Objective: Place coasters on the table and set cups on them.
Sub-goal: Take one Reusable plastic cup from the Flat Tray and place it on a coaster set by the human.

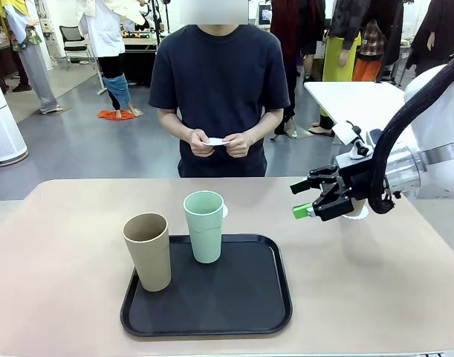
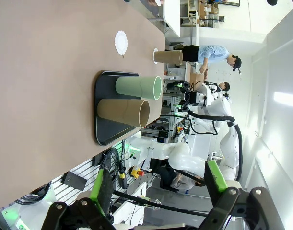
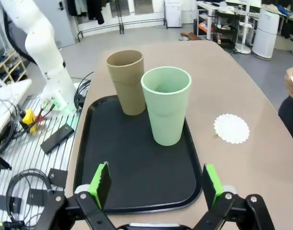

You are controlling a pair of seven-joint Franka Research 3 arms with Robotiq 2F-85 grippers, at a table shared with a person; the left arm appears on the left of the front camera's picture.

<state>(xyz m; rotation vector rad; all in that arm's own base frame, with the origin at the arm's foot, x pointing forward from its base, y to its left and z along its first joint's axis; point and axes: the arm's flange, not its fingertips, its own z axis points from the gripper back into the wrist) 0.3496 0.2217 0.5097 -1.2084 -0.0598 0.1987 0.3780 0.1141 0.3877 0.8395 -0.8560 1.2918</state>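
Beige-tan laminate runs through all three views. The table [image 1: 63, 223] carries a black tray [image 1: 241, 297] near the robot's edge. On the tray a tan cup [image 1: 147, 251] and a mint green cup [image 1: 204, 225] stand upright, close together but apart.

The front view adds the person [image 1: 219, 74] in a dark T-shirt at the far side. The person's hands [image 1: 238, 143] pinch a held coaster [image 1: 217, 141] at waist height. To the right of the tray the right gripper [image 1: 299, 199] hangs above the tabletop. Its fingers are spread wide with nothing between them.

The right wrist view looks down past its green pads onto the tray. It brings out a loose coaster [image 3: 231, 128] lying flat on the table near the tray's edge, beside the green cup and clear of it. To the left of the tray are the left arm's white base [image 3: 41, 52], cables and a slotted metal bench [image 3: 26, 158].

The left wrist view is rolled sideways. The left gripper [image 2: 158, 179] stands well back from the tray, its fingers wide apart and holding nothing. Beyond the tray, well apart from it, a second tan cup [image 2: 168, 57] sits upright on an under-cup coaster [image 2: 154, 49].

The room has a grey floor [image 1: 85, 141], with other people standing about. A white table [image 1: 353, 97] stands behind the right arm.
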